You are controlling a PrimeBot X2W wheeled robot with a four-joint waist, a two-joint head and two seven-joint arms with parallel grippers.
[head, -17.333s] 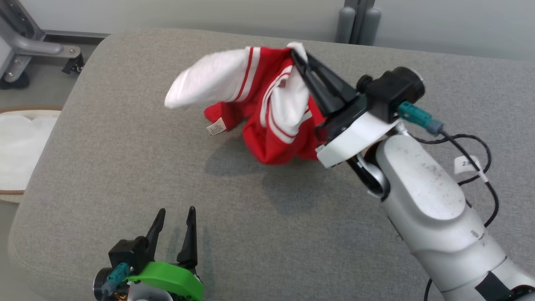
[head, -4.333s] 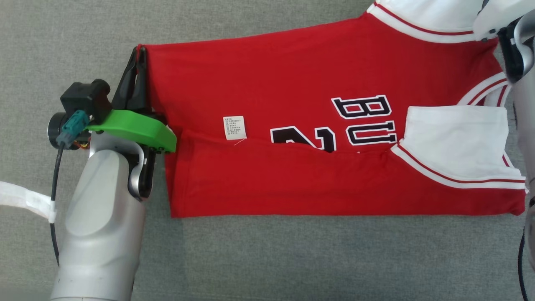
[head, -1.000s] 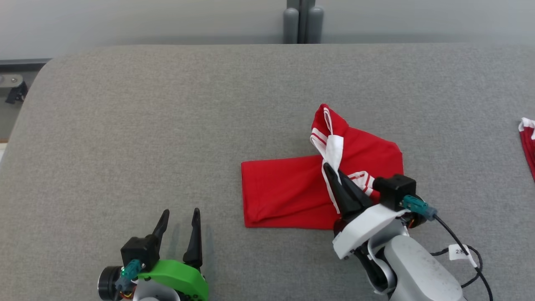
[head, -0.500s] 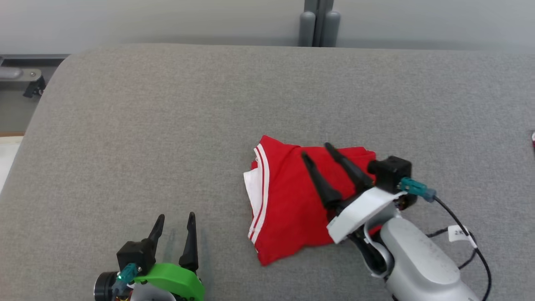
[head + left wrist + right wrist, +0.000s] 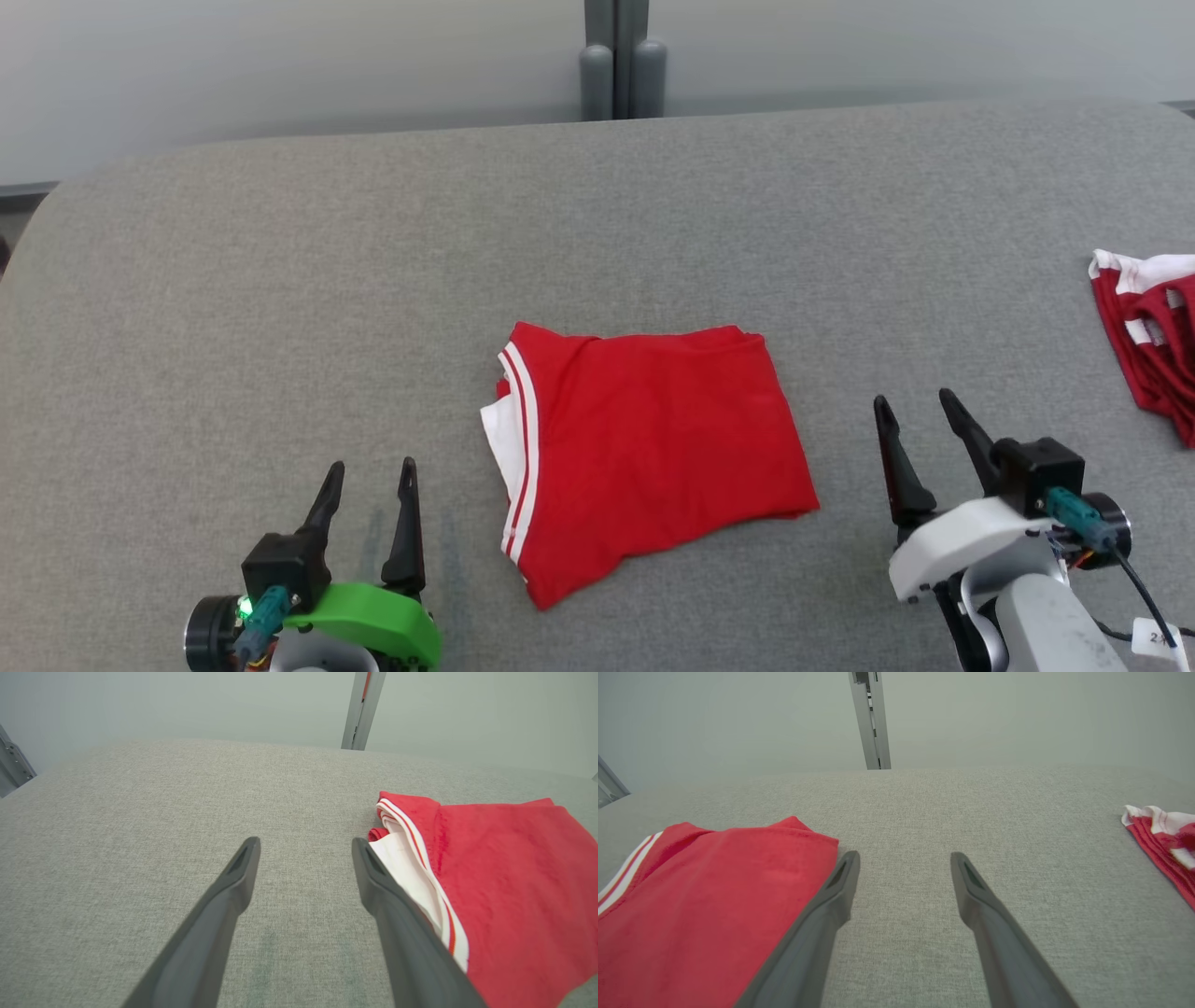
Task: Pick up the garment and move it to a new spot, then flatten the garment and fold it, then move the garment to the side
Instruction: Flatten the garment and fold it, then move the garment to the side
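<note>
**Folded garment mid-table, both grippers free**

My left gripper (image 5: 372,463) stands spread and empty over the bare grey table (image 5: 233,308). The folded red garment (image 5: 644,448) lies centre, with table showing past every edge. My right gripper (image 5: 912,397) gapes empty. A second garment (image 5: 1148,327) sits at the right edge.

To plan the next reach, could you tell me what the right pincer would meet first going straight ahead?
Likely just the bare grey fabric surface; the right pincer points past the folded red garment on its left.

Broad grey fabric surface (image 5: 280,280), rounded at its far left corner (woven texture, evenly lit); behind it, plain pale wall (image 5: 233,75); against that wall, grey upright post (image 5: 597,84).
</note>
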